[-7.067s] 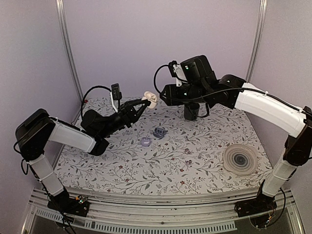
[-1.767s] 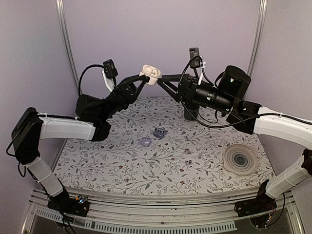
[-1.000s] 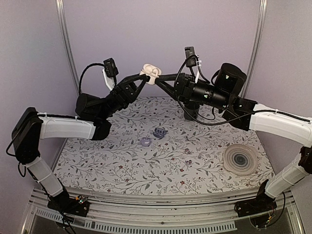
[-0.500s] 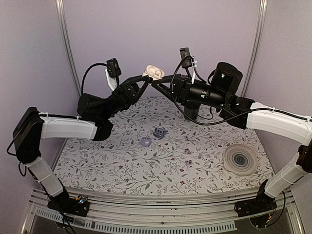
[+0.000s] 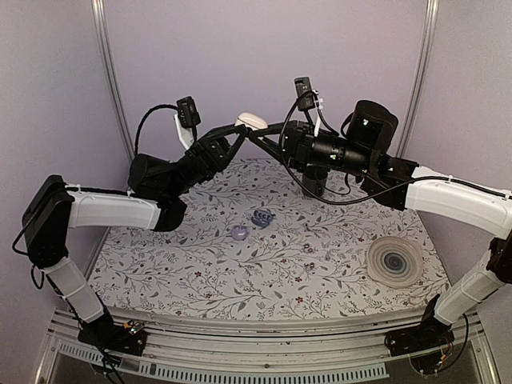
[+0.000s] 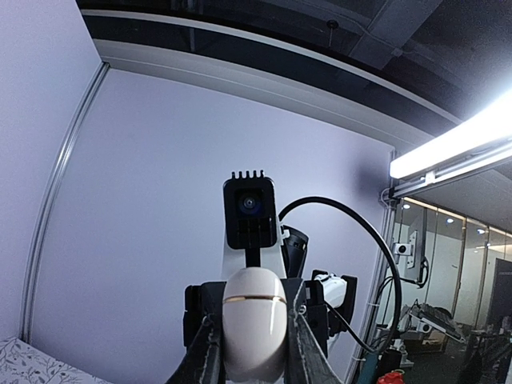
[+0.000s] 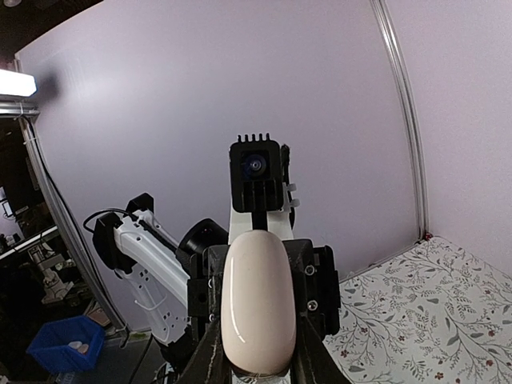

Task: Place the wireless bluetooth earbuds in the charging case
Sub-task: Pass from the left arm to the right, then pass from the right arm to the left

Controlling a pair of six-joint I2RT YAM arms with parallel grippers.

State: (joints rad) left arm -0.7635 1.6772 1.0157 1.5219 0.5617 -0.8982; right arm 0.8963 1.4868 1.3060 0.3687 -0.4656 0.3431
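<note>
**White case pinched between both arms, high over the table**

The white case (image 5: 251, 121) hangs in mid-air near the far wall, its lid shut on a thin seam. The left gripper (image 5: 238, 130) is clamped on it from the left, and its wrist view shows both fingers (image 6: 206, 360) tight on the flanks. The right gripper (image 5: 263, 133) meets it from the right. Its own view shows fingers pressed to the case's sides, so I judge it to be gripping too. No loose earbuds show anywhere. A small blue-grey case (image 5: 262, 217) lies well below on the table (image 5: 336, 296), just beside a lilac disc (image 5: 239, 232). It is too small to tell whether it is open.

With two grips on one smooth shell, only one arm should move at a time. If they pull against each other, the case may squirt out. The right is better used as the vise while the left works or lets go.

Room is tight up there: the two sets of fingertips almost meet and the wall is close behind. Open space lies nearer and lower, over the table's middle. The mug (image 5: 314, 186) stands under the right arm at the far side. The white round piece (image 5: 394, 260) sits near-right.
</note>
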